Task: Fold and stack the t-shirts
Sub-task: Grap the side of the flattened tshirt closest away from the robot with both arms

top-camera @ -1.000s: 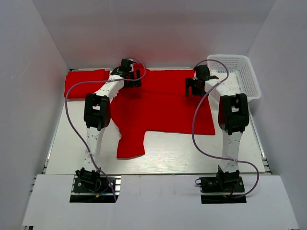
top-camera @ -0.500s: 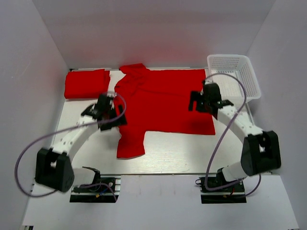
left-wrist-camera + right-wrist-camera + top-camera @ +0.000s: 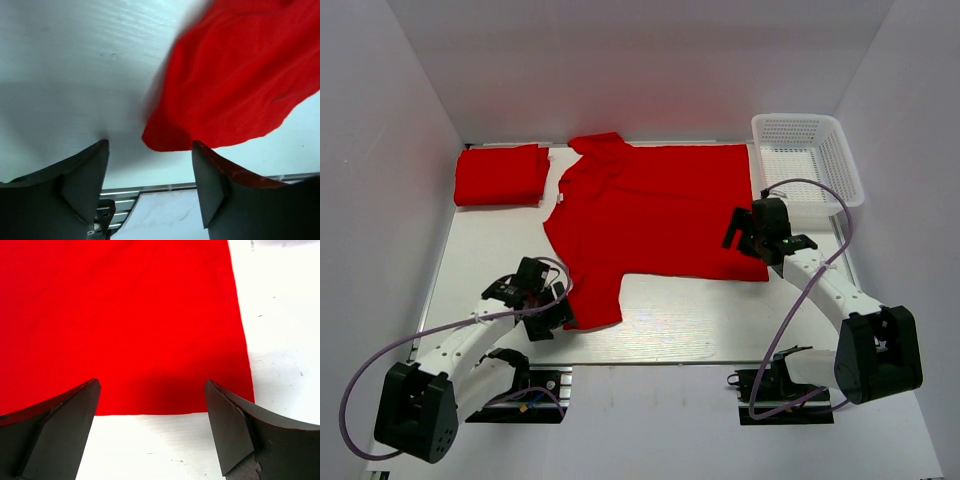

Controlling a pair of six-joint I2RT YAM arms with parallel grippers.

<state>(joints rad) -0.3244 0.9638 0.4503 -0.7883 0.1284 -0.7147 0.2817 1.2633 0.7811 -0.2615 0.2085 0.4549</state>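
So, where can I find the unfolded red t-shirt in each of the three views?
Top external: the unfolded t-shirt lies spread over the middle of the white table top, toward the far edge.
Left wrist: only one sleeve end shows, at the upper right.
Right wrist: the cloth fills the upper left, with one corner at the lower right.
Shared landmark: the table top, bare white beside the red cloth in every view.

Nothing legible

No lettering, label, brand, number or sign can be read in any of the views.
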